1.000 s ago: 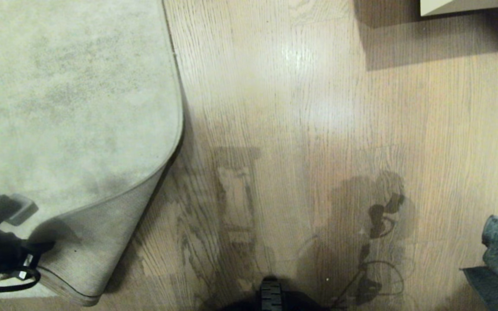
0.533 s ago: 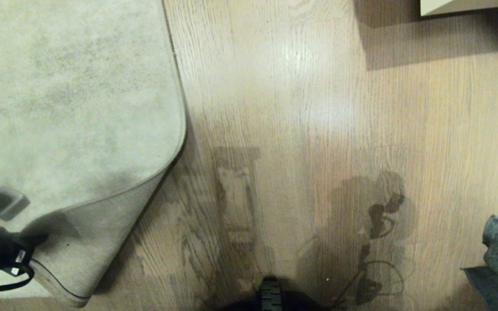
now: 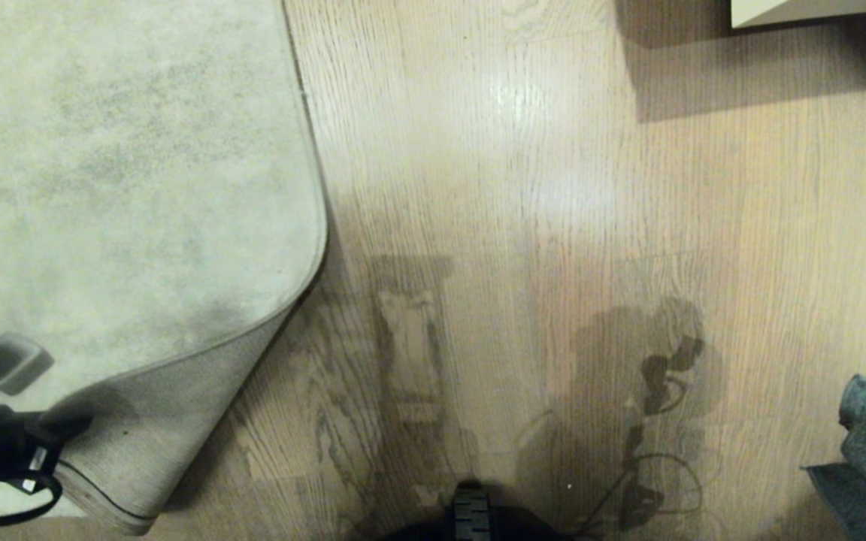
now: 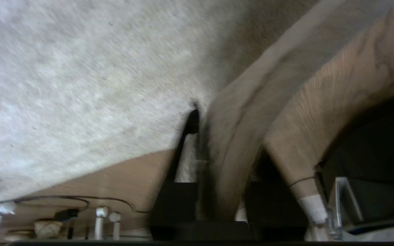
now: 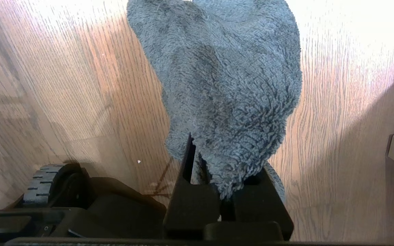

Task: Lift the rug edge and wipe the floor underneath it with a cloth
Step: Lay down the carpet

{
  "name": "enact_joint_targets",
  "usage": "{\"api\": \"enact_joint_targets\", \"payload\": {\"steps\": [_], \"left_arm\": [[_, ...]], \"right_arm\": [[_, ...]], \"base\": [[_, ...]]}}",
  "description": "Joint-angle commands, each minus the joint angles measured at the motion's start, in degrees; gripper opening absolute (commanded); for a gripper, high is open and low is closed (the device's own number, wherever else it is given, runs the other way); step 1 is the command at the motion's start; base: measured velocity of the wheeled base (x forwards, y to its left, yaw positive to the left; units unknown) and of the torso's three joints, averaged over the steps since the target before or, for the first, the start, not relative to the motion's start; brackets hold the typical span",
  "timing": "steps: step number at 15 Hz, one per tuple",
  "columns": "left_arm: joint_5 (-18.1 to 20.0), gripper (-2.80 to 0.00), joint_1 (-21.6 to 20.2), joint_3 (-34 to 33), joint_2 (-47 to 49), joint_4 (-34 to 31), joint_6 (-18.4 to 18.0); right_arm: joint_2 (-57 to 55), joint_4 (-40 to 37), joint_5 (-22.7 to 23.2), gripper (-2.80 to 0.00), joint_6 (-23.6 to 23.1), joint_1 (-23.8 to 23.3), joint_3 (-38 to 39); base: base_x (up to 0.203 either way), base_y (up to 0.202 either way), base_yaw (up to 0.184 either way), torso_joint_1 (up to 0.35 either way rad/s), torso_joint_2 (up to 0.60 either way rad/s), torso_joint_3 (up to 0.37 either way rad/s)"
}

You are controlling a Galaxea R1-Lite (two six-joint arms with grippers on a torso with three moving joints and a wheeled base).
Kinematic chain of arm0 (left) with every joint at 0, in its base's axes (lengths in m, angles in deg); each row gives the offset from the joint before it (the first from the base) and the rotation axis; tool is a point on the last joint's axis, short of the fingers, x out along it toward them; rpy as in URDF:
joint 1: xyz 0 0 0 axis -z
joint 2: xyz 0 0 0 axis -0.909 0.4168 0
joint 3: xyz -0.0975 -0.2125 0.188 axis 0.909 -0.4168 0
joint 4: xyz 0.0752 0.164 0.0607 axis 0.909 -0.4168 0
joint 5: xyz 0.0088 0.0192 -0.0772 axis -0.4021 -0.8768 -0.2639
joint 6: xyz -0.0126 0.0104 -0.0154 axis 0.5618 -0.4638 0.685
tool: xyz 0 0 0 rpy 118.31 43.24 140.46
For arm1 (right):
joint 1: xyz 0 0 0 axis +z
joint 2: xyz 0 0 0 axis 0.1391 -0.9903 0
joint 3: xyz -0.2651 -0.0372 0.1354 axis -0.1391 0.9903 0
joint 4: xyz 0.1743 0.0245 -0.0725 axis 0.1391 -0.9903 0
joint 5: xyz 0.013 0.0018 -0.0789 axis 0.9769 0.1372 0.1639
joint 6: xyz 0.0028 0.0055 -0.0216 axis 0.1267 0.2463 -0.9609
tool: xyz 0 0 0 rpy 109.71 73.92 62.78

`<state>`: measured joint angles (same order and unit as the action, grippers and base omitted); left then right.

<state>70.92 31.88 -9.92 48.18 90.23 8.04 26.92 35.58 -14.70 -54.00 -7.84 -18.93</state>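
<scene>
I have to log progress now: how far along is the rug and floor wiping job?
Done: the rug edge is turned up at its corner, with the left claw around it. In hand: the right claw is shut on the cloth, off to the right. Left: wiping the floor beside the fold; the cloth isn't there yet.

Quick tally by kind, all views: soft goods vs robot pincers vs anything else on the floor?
Rugs: 1, the rug edge folded over the floor
Cloths: 1, the cloth
Pincers: 2, left pincer, right pincer
Pale furniture corner: 1
Total: more than 5, with cables and white legs on the floor too
</scene>
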Motion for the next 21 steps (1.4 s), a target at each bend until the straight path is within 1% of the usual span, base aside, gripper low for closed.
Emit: {"api": "enact_joint_targets", "payload": {"steps": [1,3,7,9,13,15,19,21], "left_arm": [[0.2,0.0,-0.3,-1.8,-2.3,0.1,-0.2],[1.0,0.0,-0.2,-1.3,-2.7,0.3,-0.4],[4.4,0.0,-0.5,-1.8,-5.9,0.3,0.0],[5.7,0.0,-0.4,-1.7,-9.1,0.3,2.9],[6.4,0.0,-0.3,-1.8,-17.2,0.3,9.2],[6.5,0.0,0.1,-3.0,-19.1,0.7,11.3],[6.4,0.0,0.5,-5.4,-19.0,1.7,11.4],[6.4,0.0,0.6,-5.5,-19.0,1.7,11.4]], "right_arm": [[-0.1,0.0,0.0,-2.8,0.0,0.0,0.0],[-0.1,0.0,0.0,-2.8,0.0,0.0,0.0],[-0.1,0.0,0.0,-2.8,0.0,0.0,0.0],[-0.1,0.0,0.0,-2.8,0.0,0.0,0.0],[-0.1,0.0,0.0,-2.8,0.0,0.0,0.0],[-0.1,0.0,0.0,-2.8,0.0,0.0,0.0],[-0.1,0.0,0.0,-2.8,0.0,0.0,0.0],[-0.1,0.0,0.0,-2.8,0.0,0.0,0.0]], "base": [[0.0,0.0,0.0,0.0,0.0,0.0],[0.0,0.0,0.0,0.0,0.0,0.0],[0.0,0.0,0.0,0.0,0.0,0.0],[0.0,0.0,0.0,0.0,0.0,0.0],[0.0,0.0,0.0,0.0,0.0,0.0],[0.0,0.0,0.0,0.0,0.0,0.0],[0.0,0.0,0.0,0.0,0.0,0.0],[0.0,0.0,0.0,0.0,0.0,0.0]]}}
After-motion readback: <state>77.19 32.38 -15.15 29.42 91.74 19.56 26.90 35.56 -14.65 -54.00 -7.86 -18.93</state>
